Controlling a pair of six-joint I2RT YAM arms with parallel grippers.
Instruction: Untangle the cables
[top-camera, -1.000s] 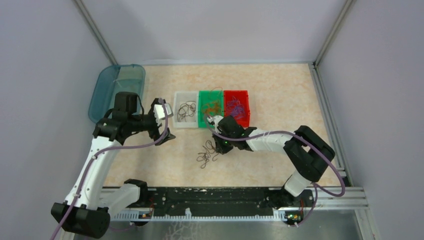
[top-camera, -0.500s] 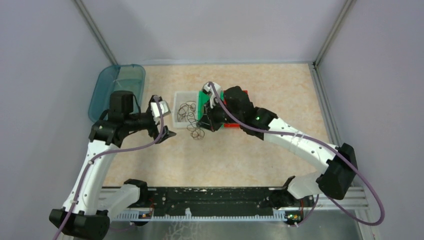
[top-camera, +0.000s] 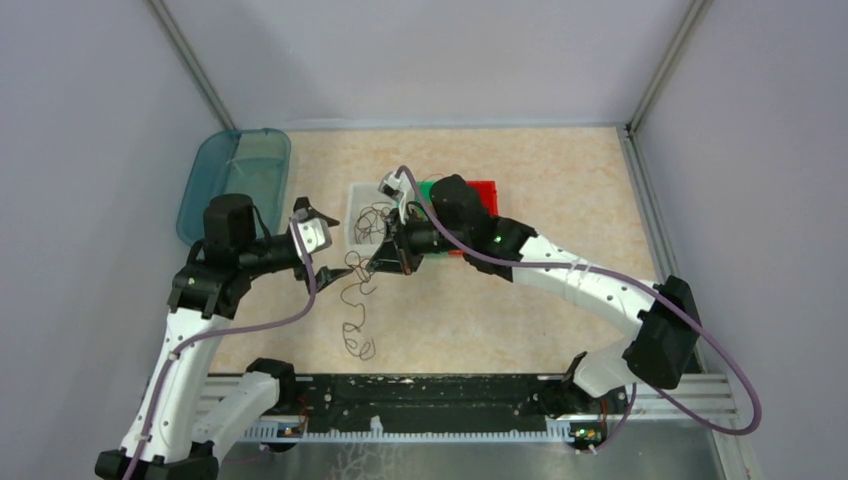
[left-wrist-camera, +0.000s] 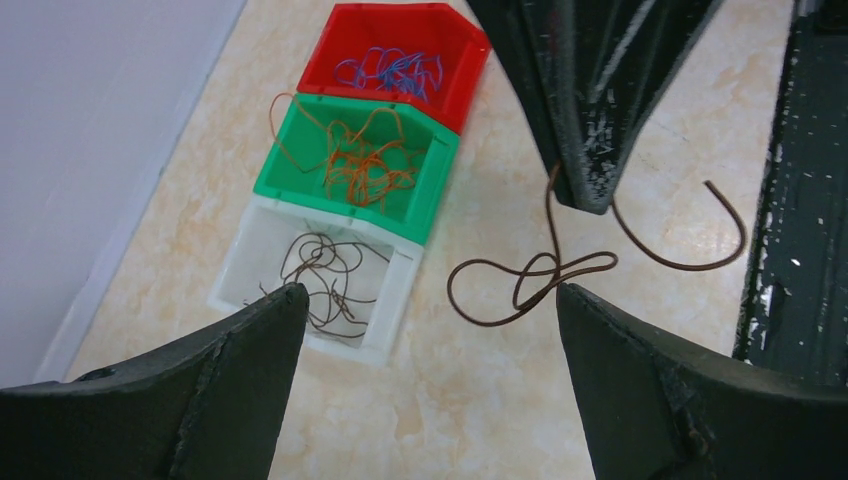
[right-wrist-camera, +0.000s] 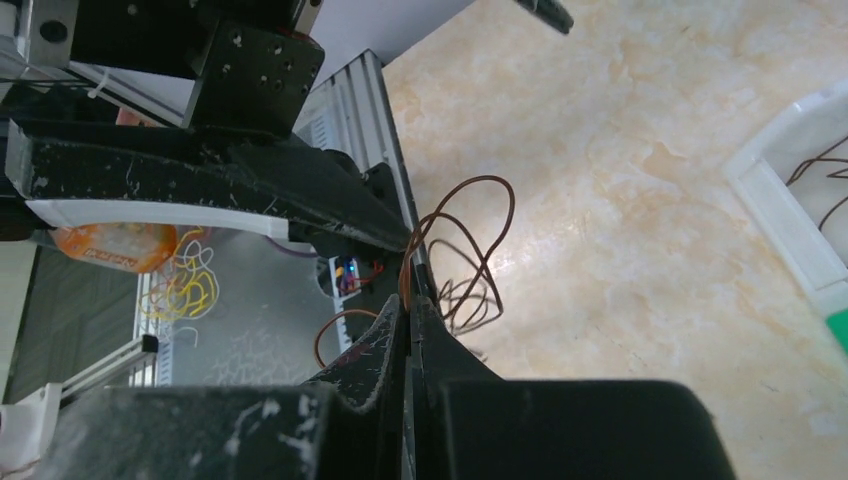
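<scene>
My right gripper (top-camera: 385, 262) is shut on a long dark brown cable (top-camera: 360, 345) that hangs in loops down to the table in front of the white bin (top-camera: 356, 192). In the left wrist view the right fingertips (left-wrist-camera: 585, 150) pinch this cable (left-wrist-camera: 540, 285). In the right wrist view the shut gripper (right-wrist-camera: 410, 300) grips the cable (right-wrist-camera: 470, 250). My left gripper (top-camera: 330, 242) is open and empty just left of the cable; its jaws (left-wrist-camera: 425, 300) stand wide apart. More brown cables (left-wrist-camera: 325, 275) lie in the white bin, orange ones (left-wrist-camera: 360, 160) in the green bin, blue-purple ones (left-wrist-camera: 390, 68) in the red bin.
The white bin (left-wrist-camera: 400, 300), green bin (left-wrist-camera: 440, 180) and red bin (left-wrist-camera: 470, 80) stand in a row at mid table. A teal tub (top-camera: 235, 180) sits at the far left. The black base rail (top-camera: 430, 395) runs along the near edge.
My right gripper lifted the brown cable off the table, mostly straight up and a little left. The cable now hangs long. My left gripper turned toward it.
</scene>
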